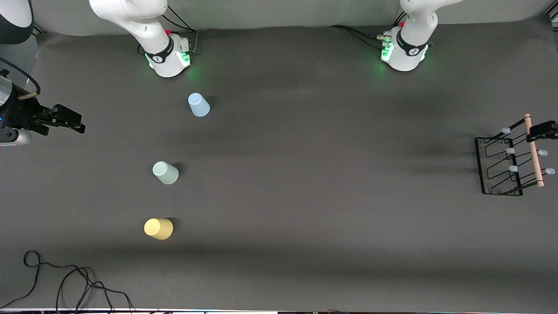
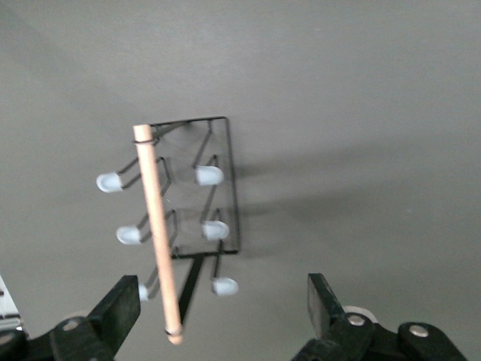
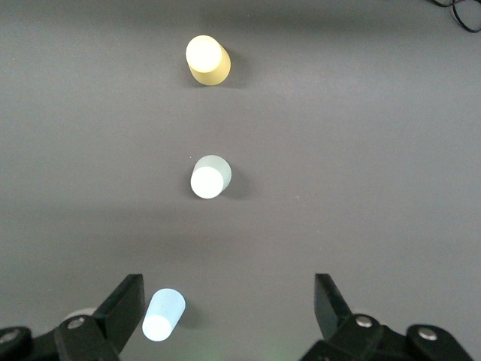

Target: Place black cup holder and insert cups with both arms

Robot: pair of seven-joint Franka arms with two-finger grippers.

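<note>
The black cup holder [image 1: 501, 165] stands at the left arm's end of the table, its light wooden rod [image 1: 534, 150] on top. My left gripper [image 1: 540, 131] hangs open above one end of that rod; in the left wrist view the rod [image 2: 158, 226] and holder [image 2: 225, 188] lie below the gripper [image 2: 222, 312], untouched. Three cups stand narrow end up toward the right arm's end: light blue [image 1: 199, 105], mint green [image 1: 165, 172], yellow [image 1: 158, 228]. My right gripper [image 1: 78, 122] is open in the air near the table's edge. The right wrist view shows the blue cup [image 3: 164, 314] below the gripper [image 3: 225, 308], then mint [image 3: 210, 177] and yellow [image 3: 207, 60].
Dark grey cloth covers the table [image 1: 305, 196]. Loose black cables [image 1: 65, 279] lie at the corner nearest the front camera, at the right arm's end. The arm bases [image 1: 170, 56] [image 1: 405, 52] stand along the edge farthest from the camera.
</note>
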